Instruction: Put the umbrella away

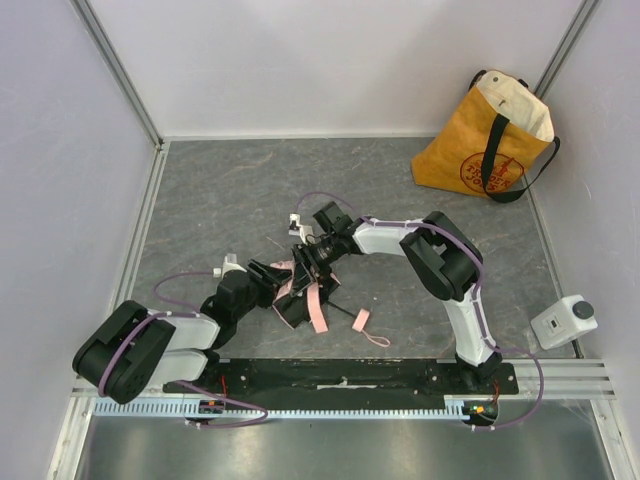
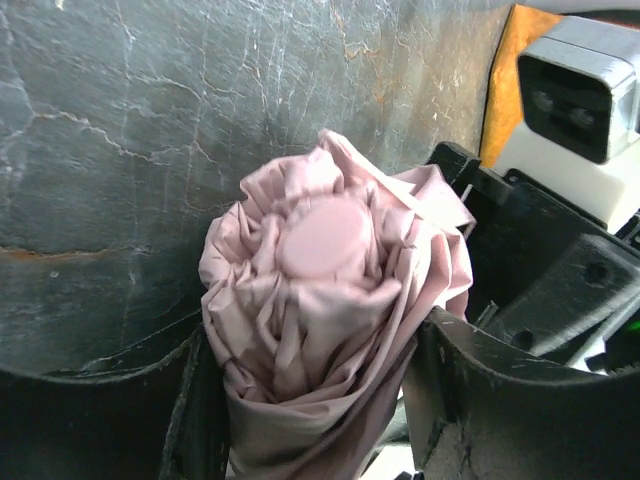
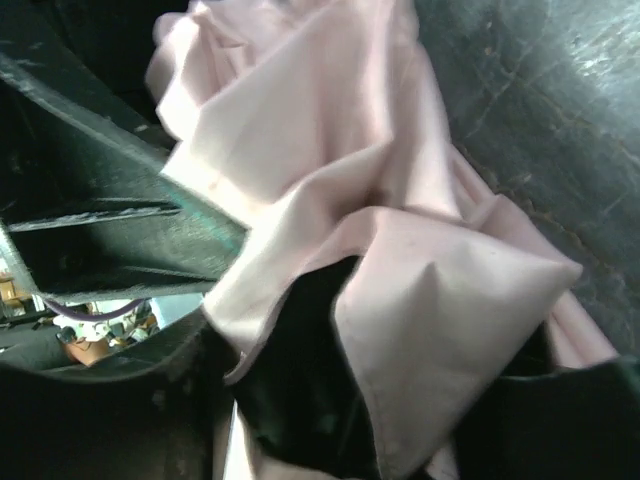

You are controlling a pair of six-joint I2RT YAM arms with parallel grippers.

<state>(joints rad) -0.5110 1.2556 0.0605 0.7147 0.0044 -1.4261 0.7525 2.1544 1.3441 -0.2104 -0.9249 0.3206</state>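
The umbrella (image 1: 300, 285) lies folded in the middle of the grey table, a bundle of pale pink fabric with black ribs and its pink wrist strap (image 1: 372, 335) trailing to the right. My left gripper (image 1: 268, 275) reaches it from the left. In the left wrist view the rolled fabric and round pink cap (image 2: 330, 250) sit between both black fingers (image 2: 500, 400), which press its sides, so my left gripper (image 2: 310, 400) is shut on it. My right gripper (image 1: 303, 255) meets the bundle from the right. Loose pink cloth (image 3: 330, 150) fills the gap of my right gripper (image 3: 370, 400), hiding how its jaws stand.
A yellow tote bag (image 1: 485, 140) with black handles stands open at the back right corner. A small white device (image 1: 563, 320) sits at the right near the front rail. White walls close the table on three sides.
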